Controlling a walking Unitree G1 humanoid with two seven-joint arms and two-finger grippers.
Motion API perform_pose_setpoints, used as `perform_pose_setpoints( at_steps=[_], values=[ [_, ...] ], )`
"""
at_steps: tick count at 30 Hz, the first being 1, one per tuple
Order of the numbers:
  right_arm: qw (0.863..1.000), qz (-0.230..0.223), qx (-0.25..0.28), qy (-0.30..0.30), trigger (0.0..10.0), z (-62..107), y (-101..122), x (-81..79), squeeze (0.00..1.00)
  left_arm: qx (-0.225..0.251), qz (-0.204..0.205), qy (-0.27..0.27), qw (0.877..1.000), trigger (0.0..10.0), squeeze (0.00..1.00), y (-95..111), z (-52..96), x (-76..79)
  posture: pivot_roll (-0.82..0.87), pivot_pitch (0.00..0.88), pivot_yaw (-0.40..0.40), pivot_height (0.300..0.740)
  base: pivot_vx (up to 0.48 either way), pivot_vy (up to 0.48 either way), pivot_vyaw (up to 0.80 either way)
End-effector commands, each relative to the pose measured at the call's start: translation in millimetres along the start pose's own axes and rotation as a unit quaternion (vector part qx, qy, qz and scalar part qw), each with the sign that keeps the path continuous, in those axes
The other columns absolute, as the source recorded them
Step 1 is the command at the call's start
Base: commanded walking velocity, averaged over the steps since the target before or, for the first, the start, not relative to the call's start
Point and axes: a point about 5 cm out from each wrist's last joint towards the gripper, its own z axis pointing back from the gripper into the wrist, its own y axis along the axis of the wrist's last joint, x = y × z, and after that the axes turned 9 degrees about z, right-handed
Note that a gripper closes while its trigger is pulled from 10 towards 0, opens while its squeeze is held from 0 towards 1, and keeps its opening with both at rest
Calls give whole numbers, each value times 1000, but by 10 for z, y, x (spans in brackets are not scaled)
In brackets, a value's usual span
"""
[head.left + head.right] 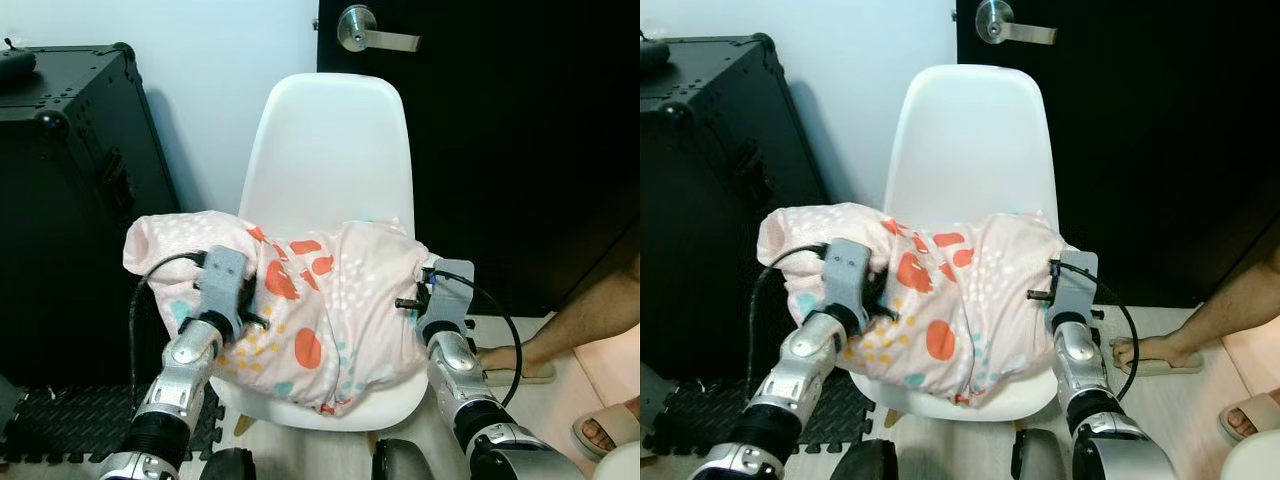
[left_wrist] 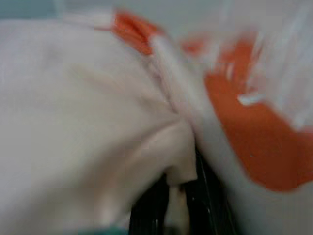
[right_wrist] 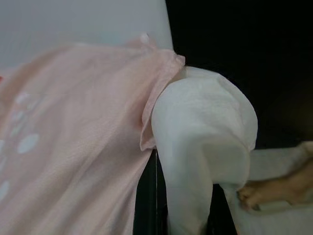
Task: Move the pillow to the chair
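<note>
- Pillow (image 1: 300, 305) lies on your chair (image 1: 325, 150) seat, bunched between both grippers.
- Left gripper (image 1: 252, 305) pinches its fabric at 9 o'clock.
- Right gripper (image 1: 405, 300) clamps its 3 o'clock corner.

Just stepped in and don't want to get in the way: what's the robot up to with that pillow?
The robot holds a pink patterned pillow over the seat of a white chair, one gripper on each end. The left gripper is pinched into the fabric on its side, and the right gripper clamps the pillow's open end, where the white inner cushion pokes out. The pillow sits on the seat, not yet let go. A person's feet stand to the robot's right.
</note>
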Motion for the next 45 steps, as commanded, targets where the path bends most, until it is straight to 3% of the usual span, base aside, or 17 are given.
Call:
perform_pose_setpoints(
  at_steps=[1, 4, 6, 7, 9, 10, 17, 22, 24, 25, 27, 31, 34, 36, 43, 44, 45],
  values=[
    [1000, 13, -14, -4, 10000, 25, -68, 23, 0, -58, -40, 6, 998, 10000, 0, -225, 63, -8, 104, 0, -36, 605, 0, 0, 0],
    [1000, -4, -23, 19, 10000, 49, -112, -38, 0, -67, -27, 36, 997, 10000, 0, -274, 105, -98, 104, 0, -36, 605, 0, 0, 0],
    [994, -36, -43, 96, 10000, 115, -198, -250, 0, -93, 7, 92, 991, 10000, 0, -378, 183, -263, 105, 0, -36, 605, 0, 0, 0],
    [992, -40, -45, 107, 10000, 127, -208, -284, 647, -98, 13, 100, 990, 10000, 1000, -396, 196, -288, 105, 0, -36, 605, 0, 0, 0],
    [992, -44, -47, 108, 10000, 138, -219, -303, 647, -104, 28, 106, 988, 10000, 1000, -423, 212, -304, 110, 0, -38, 605, 0, 0, 0],
    [992, -47, -49, 105, 10000, 145, -229, -313, 1000, -108, 39, 105, 988, 10000, 1000, -442, 224, -305, 112, 0, -39, 605, 0, 0, 0],
    [992, -53, -51, 101, 10000, 170, -252, -344, 1000, -104, 53, 101, 988, 10000, 1000, -459, 251, -293, 113, 0, -36, 605, 0, 0, 0],
    [993, -63, -50, 90, 10000, 168, -268, -262, 1000, -92, 58, 108, 988, 10000, 1000, -444, 316, -313, 115, 0, -31, 605, 0, 0, 0],
    [996, -56, -50, 50, 10000, 166, -300, -73, 1000, -75, 63, 124, 987, 10000, 1000, -433, 477, -354, 112, 0, -27, 605, 0, 0, 0],
    [996, -56, -50, 50, 10000, 166, -300, -73, 1000, -75, 63, 124, 987, 10000, 1000, -433, 477, -354, 112, 0, -27, 605, 0, 0, 0],
    [998, -42, -42, 13, 10000, 189, -325, 96, 1000, -57, 73, 150, 984, 10000, 1000, -452, 707, -378, 105, 0, -19, 605, 0, 0, 0],
    [999, -27, -39, -11, 10000, 230, -360, 200, 1000, -16, 106, 190, 976, 10000, 1000, -457, 959, -388, 104, 0, -17, 605, 0, 0, 0],
    [999, -19, -30, -17, 10000, 275, -382, 230, 1000, 13, 123, 219, 968, 10000, 1000, -464, 1100, -405, 105, 0, -18, 605, 0, 0, 0],
    [999, -26, -19, -1, 10000, 370, -438, 182, 1000, 68, 147, 250, 954, 10000, 1000, -407, 1286, -402, 109, 0, -23, 605, 0, 0, 0],
    [997, -53, 29, 51, 10000, 466, -388, 47, 1000, 101, 145, 269, 947, 10000, 1000, -362, 1404, -380, 110, 0, -28, 605, 0, 0, 0],
    [996, -26, 60, 52, 10000, 495, -322, 49, 878, 114, 144, 279, 943, 10000, 1000, -332, 1437, -385, 111, 0, -31, 605, 0, 0, 0],
    [995, -5, 82, 51, 10000, 518, -278, 53, 878, 122, 144, 287, 939, 10000, 1000, -312, 1460, -388, 113, 0, -32, 605, 0, 0, 0]
  ],
)
